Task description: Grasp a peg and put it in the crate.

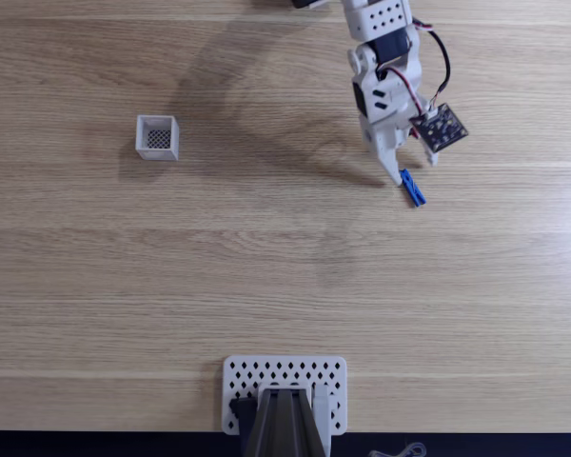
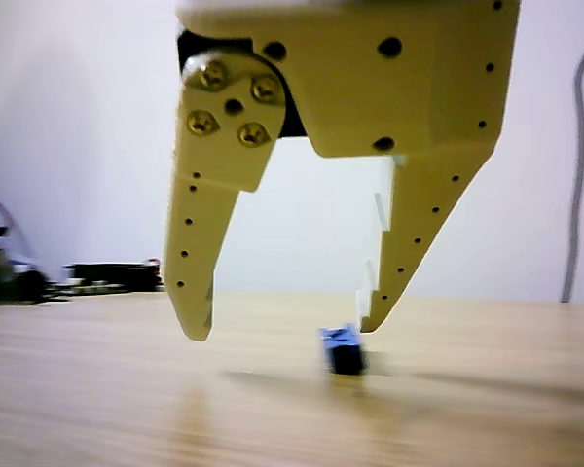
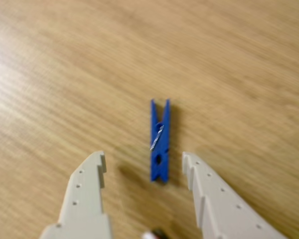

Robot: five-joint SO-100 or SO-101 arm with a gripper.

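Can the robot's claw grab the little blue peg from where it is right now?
Probably yes. The claw is open, with the blue peg lying flat on the table between its fingers, and nothing else is near it.

The fixed view looks straight down from high up, taking in the wide wooden counter (image 1: 266, 267) from the arm at the top edge to a perforated plate (image 1: 285, 381) at the bottom. The other view sits low, almost at counter level, facing sideways and very close to the pincer (image 2: 282, 336). The wrist view rides just behind the pincer (image 3: 142, 167), looking down and forward at close range. All three share the spot around the blue peg (image 1: 412, 187).
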